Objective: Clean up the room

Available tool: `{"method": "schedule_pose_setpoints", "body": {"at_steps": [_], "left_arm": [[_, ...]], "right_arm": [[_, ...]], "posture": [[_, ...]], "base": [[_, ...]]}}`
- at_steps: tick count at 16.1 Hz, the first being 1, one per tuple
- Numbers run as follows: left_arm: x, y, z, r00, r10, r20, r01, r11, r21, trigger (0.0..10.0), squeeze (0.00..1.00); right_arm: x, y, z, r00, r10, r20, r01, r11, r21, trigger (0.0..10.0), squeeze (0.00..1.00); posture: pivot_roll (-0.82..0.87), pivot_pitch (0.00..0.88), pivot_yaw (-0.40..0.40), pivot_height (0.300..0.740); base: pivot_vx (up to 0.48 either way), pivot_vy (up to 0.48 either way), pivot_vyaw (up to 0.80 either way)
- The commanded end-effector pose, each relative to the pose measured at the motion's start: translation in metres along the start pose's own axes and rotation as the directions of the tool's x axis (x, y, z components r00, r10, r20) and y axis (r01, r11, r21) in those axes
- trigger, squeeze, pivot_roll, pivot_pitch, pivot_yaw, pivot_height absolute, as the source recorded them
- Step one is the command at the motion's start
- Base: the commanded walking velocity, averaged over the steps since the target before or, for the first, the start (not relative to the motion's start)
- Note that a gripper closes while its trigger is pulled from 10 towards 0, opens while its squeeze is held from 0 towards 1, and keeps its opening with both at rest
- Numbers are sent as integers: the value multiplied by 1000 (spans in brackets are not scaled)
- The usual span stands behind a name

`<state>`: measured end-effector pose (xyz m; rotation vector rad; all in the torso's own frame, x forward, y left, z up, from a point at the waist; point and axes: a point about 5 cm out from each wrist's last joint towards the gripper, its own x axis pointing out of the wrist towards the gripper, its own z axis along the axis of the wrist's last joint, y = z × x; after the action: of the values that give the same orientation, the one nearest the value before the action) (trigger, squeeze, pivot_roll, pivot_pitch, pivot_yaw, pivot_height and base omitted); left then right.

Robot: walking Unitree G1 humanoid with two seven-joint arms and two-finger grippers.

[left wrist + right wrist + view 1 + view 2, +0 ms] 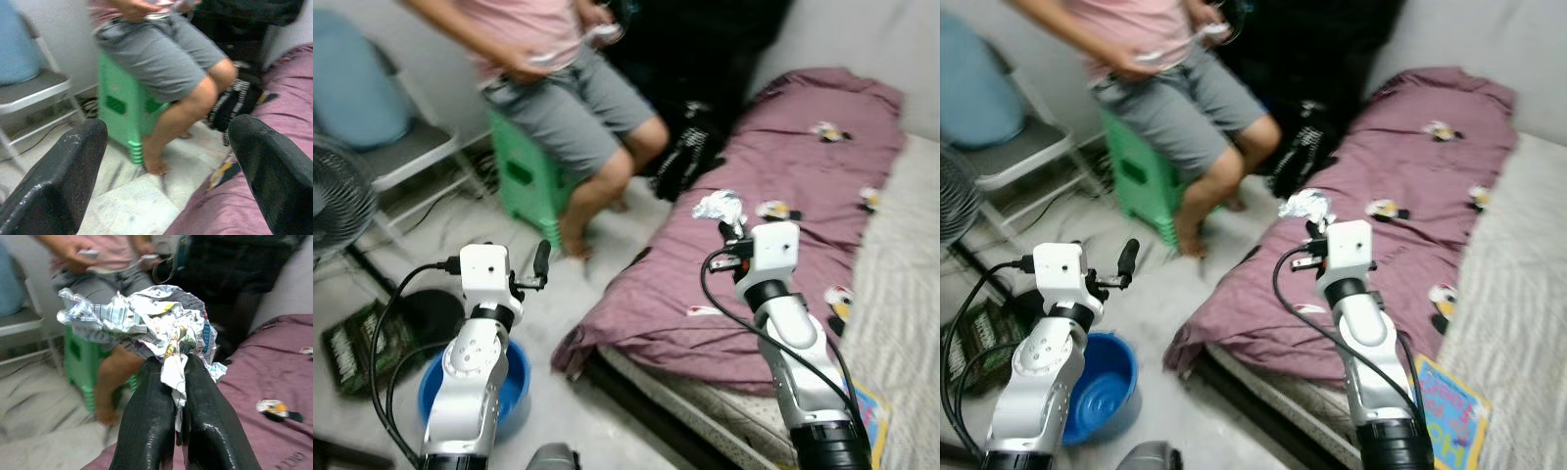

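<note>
Between right gripper (178, 382) fingers sits crumpled wrapper (146, 318).

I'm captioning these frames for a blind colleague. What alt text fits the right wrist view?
The right gripper, its two black fingers shut, pinches a crumpled printed wrapper above a purple bedspread. Behind it, a person in grey shorts sits on a green stool, blurred.
</note>
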<state>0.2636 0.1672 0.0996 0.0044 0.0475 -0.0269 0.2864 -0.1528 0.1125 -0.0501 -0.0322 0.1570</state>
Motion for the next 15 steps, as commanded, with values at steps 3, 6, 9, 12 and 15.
{"method": "schedule_pose_setpoints", "body": {"at_steps": [3, 6, 9, 12, 15], "left_arm": [[0, 6, 1, 1000, 25, -1, -25, 1000, 8, 10000, 0], [-1, 6, 0, 1000, 28, -3, -28, 1000, 10, 10000, 0], [0, 4, 1, 1000, 25, 0, -25, 1000, 10, 10000, 0], [0, 4, 1, 1000, 26, 2, -27, 1000, 12, 10000, 0], [1, 4, 2, 1000, 26, 3, -26, 1000, 16, 10000, 0]], "right_arm": [[1, 5, 4, 1000, 20, 17, -20, 1000, 12, 10000, 0], [1, 5, 3, 1000, 22, 13, -22, 1000, 16, 10000, 0], [2, 7, 3, 1000, 23, 14, -23, 1000, 19, 10000, 0], [3, 8, 2, 999, 30, 14, -31, 999, 18, 10000, 0], [3, 9, 1, 999, 35, 12, -36, 999, 19, 10000, 0]], "posture": [[-39, 0, -31, 740], [-39, 0, -32, 740], [-40, 0, -31, 740], [-35, 0, -31, 740], [-33, 0, -30, 740]], "base": [[0, 0, 800], [0, 0, 800], [0, 0, 800], [0, 0, 800], [0, 0, 800]]}}
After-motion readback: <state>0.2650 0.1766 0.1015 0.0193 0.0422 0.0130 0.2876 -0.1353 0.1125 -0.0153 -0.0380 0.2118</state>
